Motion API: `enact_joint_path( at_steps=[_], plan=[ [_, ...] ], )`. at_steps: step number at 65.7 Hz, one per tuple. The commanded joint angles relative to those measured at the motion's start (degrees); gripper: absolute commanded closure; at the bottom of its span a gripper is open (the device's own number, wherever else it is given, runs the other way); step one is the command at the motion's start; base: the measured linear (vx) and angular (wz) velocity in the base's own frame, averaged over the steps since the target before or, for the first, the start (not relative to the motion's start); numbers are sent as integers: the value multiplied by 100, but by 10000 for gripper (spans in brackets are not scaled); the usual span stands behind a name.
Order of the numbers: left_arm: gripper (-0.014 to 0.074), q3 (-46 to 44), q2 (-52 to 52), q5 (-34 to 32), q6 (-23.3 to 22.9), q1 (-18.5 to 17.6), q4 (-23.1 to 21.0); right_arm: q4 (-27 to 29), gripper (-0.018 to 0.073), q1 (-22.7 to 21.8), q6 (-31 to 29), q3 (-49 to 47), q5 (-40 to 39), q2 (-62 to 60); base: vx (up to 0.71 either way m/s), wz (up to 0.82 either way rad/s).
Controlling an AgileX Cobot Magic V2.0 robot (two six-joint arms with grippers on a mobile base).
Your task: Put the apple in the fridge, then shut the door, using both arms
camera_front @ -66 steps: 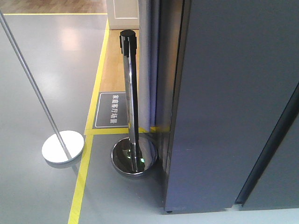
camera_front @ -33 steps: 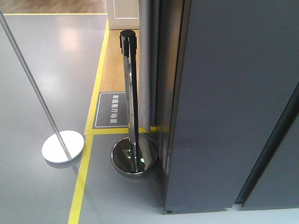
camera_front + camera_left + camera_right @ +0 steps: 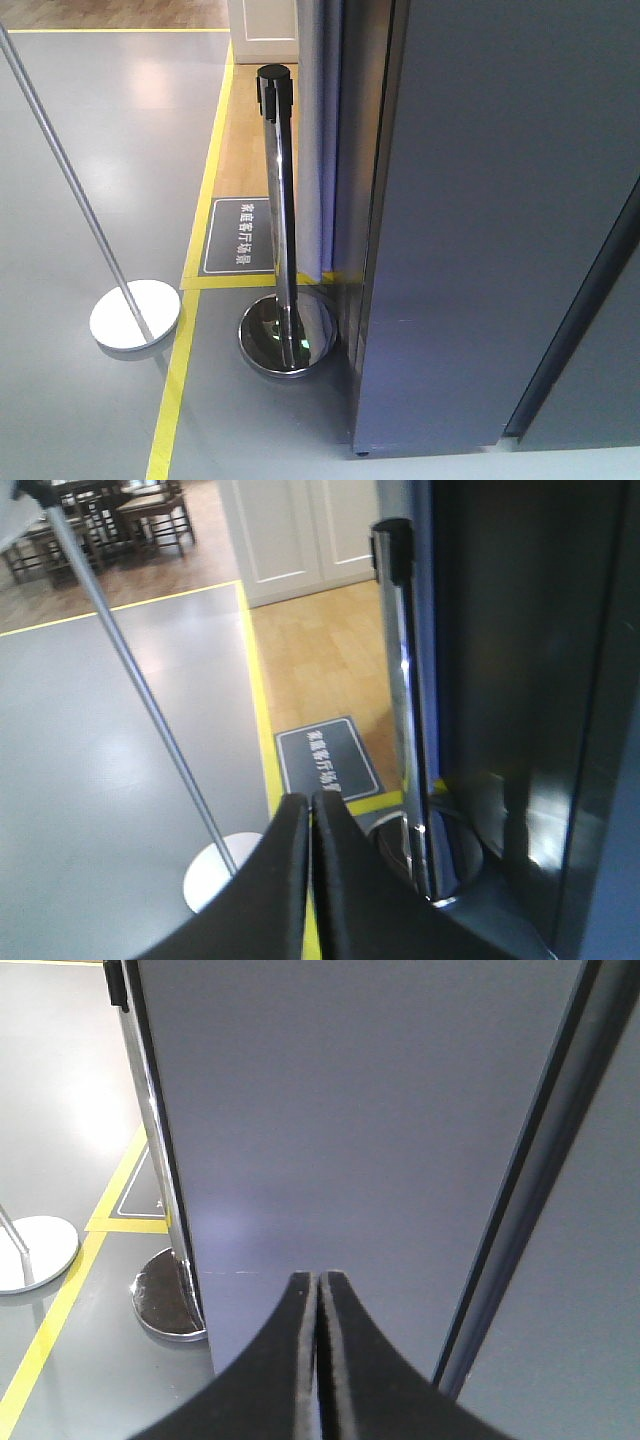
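Both grippers are pressed together and hold nothing: your left gripper (image 3: 311, 805) hangs above the grey floor (image 3: 110, 730) and its yellow line (image 3: 258, 695), and your right gripper (image 3: 318, 1282) points at the flat dark grey door (image 3: 350, 1130) of the fridge (image 3: 500, 200). You can see the door standing flush with its neighbouring panel. A chrome stanchion (image 3: 282, 210) stands just beside the fridge's left edge. No view shows you the apple.

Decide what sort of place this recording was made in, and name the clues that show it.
Probably a showroom or demo hall with mock home sets: a chrome queue stanchion, yellow floor tape edging a zone, a dark floor sign, and dining chairs beyond.
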Motion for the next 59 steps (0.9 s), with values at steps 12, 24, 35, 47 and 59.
enact_joint_path(
  at_steps=[12,24,35,47,59],
  plan=[
    [602,1110,-629,-1291,25,156,-666,38,568,-13,-16,-153,-380,31,0,0],
    [602,2049,-699,-2304,401,997,-2004,38,568,-13,-16,-153,-380,31,0,0],
    [602,2039,-699,-2329,1575,1598,-2909,38,568,-13,-16,-153,-380,31,0,0],
    [602,2039,-810,-2266,2091,1650,-2976,38,568,-13,-16,-153,-385,31,0,0],
    [602,2045,-1275,-1857,2074,1650,-2959,38,568,-13,-16,-153,-385,36,0,0]
  ],
)
